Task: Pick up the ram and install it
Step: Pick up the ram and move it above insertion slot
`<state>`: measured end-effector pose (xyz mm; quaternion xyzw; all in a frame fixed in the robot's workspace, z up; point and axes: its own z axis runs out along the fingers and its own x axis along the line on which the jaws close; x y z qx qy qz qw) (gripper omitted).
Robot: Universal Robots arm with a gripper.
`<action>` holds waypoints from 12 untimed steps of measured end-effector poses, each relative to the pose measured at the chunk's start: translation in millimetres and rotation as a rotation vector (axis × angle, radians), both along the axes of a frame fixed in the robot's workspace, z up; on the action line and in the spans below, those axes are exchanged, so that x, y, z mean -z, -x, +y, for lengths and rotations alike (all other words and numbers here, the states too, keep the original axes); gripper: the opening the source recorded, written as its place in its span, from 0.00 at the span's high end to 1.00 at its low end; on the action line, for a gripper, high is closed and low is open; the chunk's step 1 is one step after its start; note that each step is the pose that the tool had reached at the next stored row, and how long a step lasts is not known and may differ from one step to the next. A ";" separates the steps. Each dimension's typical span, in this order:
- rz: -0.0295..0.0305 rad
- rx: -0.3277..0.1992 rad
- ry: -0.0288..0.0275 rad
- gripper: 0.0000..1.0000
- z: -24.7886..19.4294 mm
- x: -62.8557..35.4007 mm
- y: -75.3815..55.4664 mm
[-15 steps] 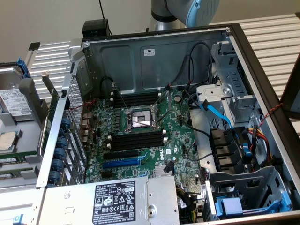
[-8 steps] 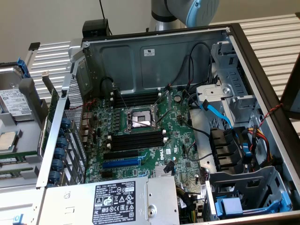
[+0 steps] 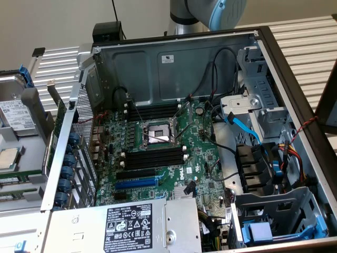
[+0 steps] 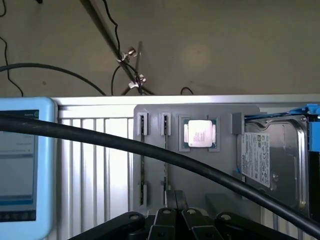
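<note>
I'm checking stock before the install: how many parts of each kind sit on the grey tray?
ram: 2, standing on edge
CPU: 1
hard drive: 1
expansion card: 1
Total: 5

Silver arm point(image 3: 184, 16), blue joint cap point(image 3: 227, 12), black end effector point(image 4: 177, 215).

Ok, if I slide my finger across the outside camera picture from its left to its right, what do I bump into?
You'd meet: hard drive → row of blue clips → processor socket → light blue cable → red and yellow wires.
</note>
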<state>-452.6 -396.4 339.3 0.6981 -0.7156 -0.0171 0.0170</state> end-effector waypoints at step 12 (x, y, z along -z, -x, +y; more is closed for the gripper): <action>0.0000 -0.012 0.0003 0.89 0.0 1.9 -0.4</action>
